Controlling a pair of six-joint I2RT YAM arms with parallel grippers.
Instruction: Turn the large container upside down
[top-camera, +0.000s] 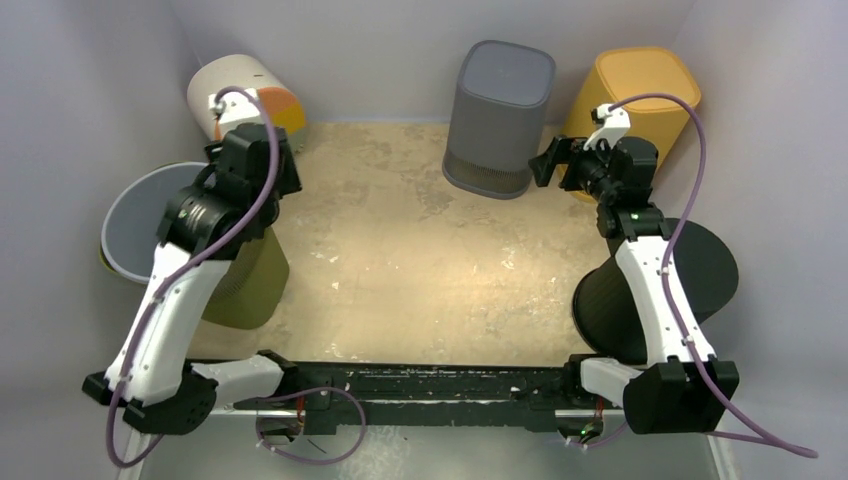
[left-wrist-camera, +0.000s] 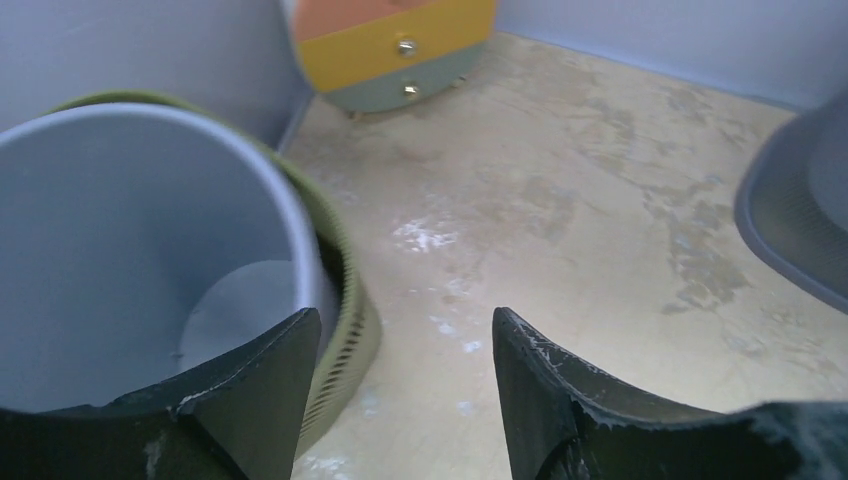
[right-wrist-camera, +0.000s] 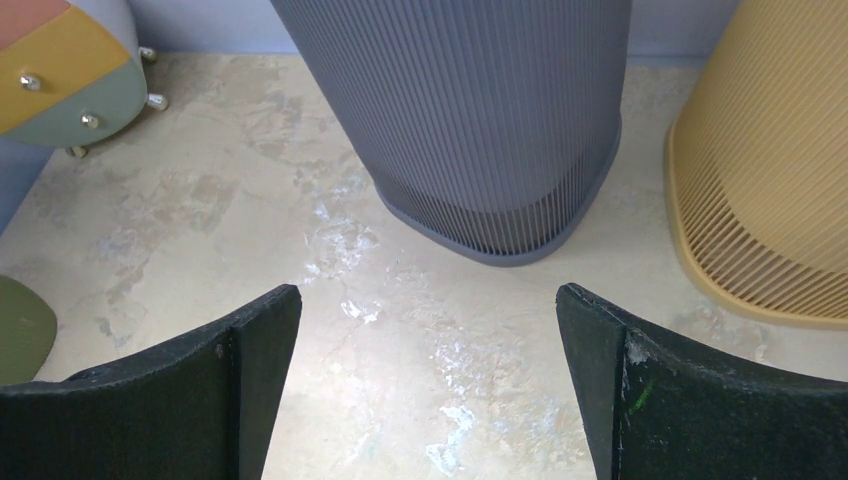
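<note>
Grey plastic bucket (left-wrist-camera: 150, 230) nested in olive slotted bin (left-wrist-camera: 350, 340): left gripper (left-wrist-camera: 400, 320) part open, empty; pinch rim wall squarely before tipping. Right gripper (right-wrist-camera: 428, 295) fully open, empty.

Lab test enclosure: plain lilac walls (top-camera: 400, 50), scuffed beige tabletop (top-camera: 420, 260).

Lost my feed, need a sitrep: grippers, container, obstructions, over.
Left gripper part open, by rim of pale grey bin. Right gripper open, facing dark ribbed bin. Pale bin mouth up, not flipped. Olive basket sleeves it.
</note>
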